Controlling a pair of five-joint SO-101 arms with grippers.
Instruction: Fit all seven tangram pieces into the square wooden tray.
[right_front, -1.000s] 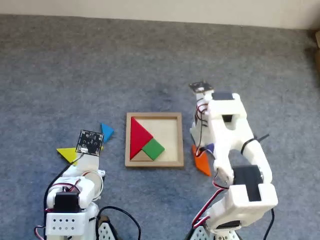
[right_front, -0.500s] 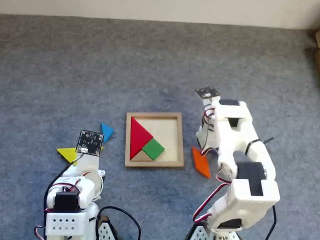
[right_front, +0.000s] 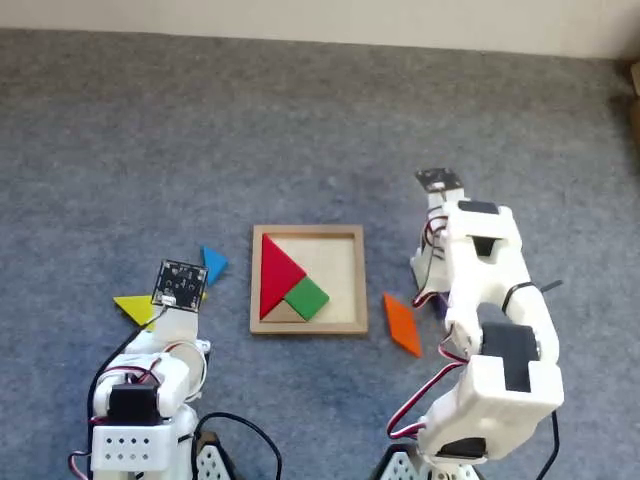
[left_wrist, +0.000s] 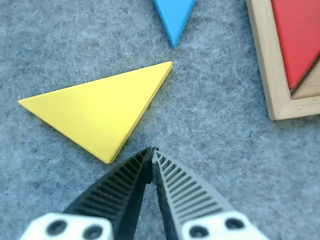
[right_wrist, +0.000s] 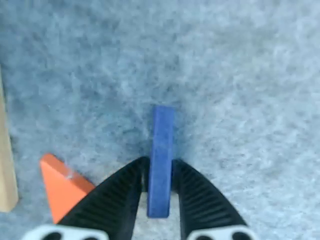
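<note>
The right claw (right_wrist: 160, 164), clamped on an edge-up dark blue piece (right_wrist: 162, 132), had swung away from the wooden tray (right_front: 307, 326), uncovering the orange parallelogram (right_front: 402, 323) beside it, so placement looked some way off; the left claw (left_wrist: 152, 152) rested closed, empty.

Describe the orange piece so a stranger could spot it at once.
Start at the square wooden tray on the grey carpet. Between it and the right arm lies the orange piece, flat, apart from the tray. It is the only orange one, a slanted four-sided shape; the dark blue piece nearby stands on edge in the right gripper.
</note>
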